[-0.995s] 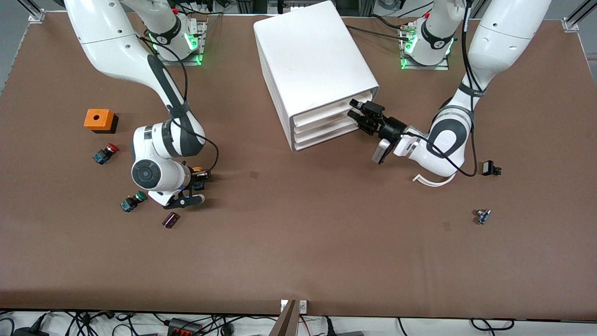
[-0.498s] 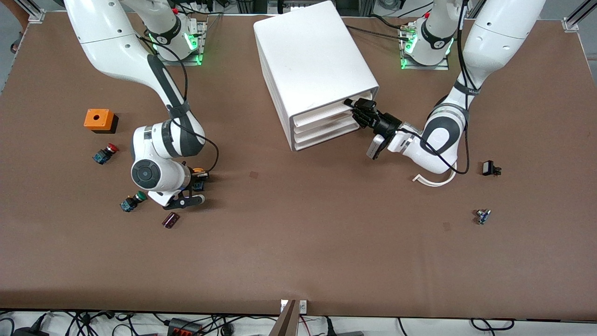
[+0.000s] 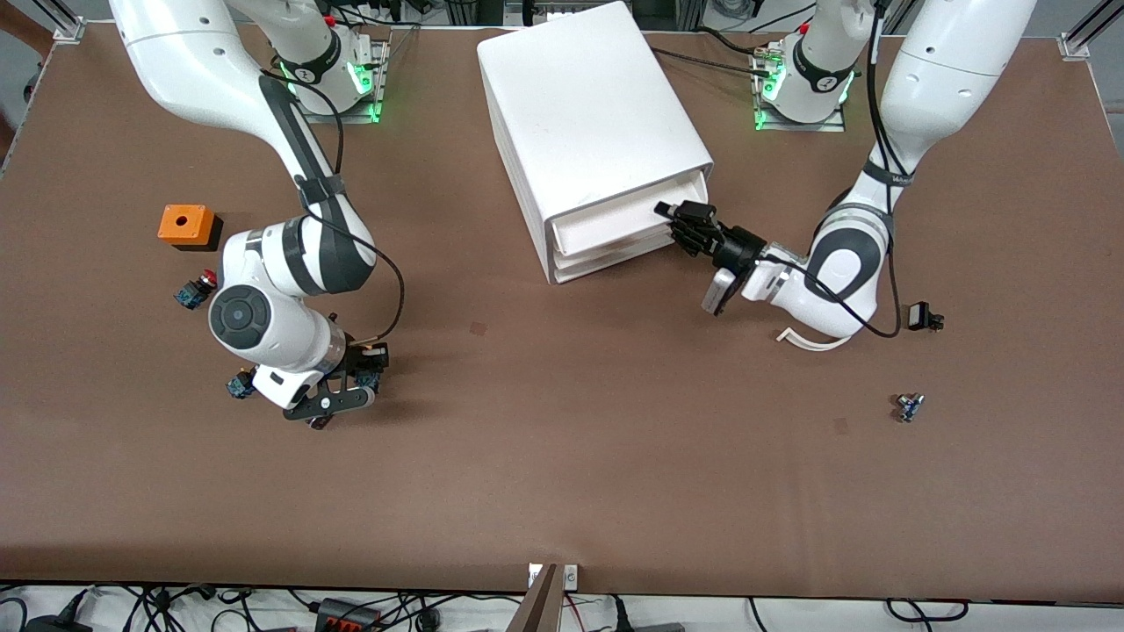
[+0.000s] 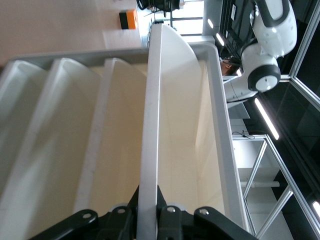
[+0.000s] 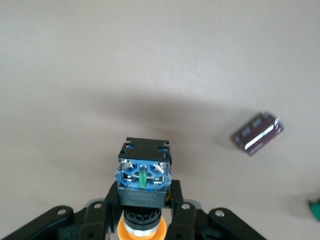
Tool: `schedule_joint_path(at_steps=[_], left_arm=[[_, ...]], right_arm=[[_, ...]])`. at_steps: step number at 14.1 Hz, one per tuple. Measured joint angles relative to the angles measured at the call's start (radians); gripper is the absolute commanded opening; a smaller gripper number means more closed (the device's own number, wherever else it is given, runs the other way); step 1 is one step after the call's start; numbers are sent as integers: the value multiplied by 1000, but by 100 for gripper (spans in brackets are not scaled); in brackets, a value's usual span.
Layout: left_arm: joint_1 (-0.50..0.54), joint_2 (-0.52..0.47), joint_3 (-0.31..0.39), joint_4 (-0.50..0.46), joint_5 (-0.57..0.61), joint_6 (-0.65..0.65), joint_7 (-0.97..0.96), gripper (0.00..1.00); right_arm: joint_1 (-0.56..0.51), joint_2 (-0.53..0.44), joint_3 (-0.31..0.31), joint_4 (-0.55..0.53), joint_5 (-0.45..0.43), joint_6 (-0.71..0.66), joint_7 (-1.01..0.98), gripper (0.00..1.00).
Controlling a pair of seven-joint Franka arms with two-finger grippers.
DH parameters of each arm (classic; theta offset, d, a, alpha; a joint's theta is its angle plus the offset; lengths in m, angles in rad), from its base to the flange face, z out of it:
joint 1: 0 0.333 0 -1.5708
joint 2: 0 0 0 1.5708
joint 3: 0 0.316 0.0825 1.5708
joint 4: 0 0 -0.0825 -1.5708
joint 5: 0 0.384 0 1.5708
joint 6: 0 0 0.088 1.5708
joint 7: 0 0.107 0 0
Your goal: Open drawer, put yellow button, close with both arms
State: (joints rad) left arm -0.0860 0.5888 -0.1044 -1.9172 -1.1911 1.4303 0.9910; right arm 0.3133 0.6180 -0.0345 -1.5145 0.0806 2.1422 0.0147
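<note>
Now the left gripper (image 3: 680,224) is pinched on the front lip of the top drawer (image 3: 615,224) of the white cabinet (image 3: 588,105), which stands partly out; the pull should run straight along its slide. The right gripper (image 3: 356,373), toward the right arm's end from the cabinet, clamps the yellow button (image 5: 144,175) above the table (image 3: 562,456). Below it lie a maroon capacitor (image 5: 257,133) and a green-capped button (image 3: 239,384), clear of the route.

Smooth, slightly glossy white plastic drawer (image 4: 150,130); matt brown table (image 3: 562,456); yellow button (image 5: 144,172) of shiny plastic.
</note>
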Motion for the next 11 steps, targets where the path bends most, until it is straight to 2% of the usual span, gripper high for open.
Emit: schedule_joint_path(at_steps=[4, 7, 8, 9, 10, 11], left_arm=[[10, 81, 28, 136, 0, -28, -31, 2], [11, 112, 55, 209, 0, -35, -68, 4], [12, 116, 60, 222, 0, -36, -74, 13], [12, 118, 62, 229, 2, -36, -77, 49], [11, 119, 64, 233, 9, -26, -78, 99], [11, 119, 64, 235, 13, -22, -78, 100]], right_arm=[[35, -10, 1, 214, 0, -203, 0, 0], [39, -11, 2, 331, 1, -302, 0, 0], [47, -10, 4, 364, 2, -322, -1, 0], [63, -10, 7, 389, 5, -333, -2, 0], [91, -11, 9, 408, 6, -337, -2, 0], [129, -10, 9, 420, 7, -337, 3, 0]])
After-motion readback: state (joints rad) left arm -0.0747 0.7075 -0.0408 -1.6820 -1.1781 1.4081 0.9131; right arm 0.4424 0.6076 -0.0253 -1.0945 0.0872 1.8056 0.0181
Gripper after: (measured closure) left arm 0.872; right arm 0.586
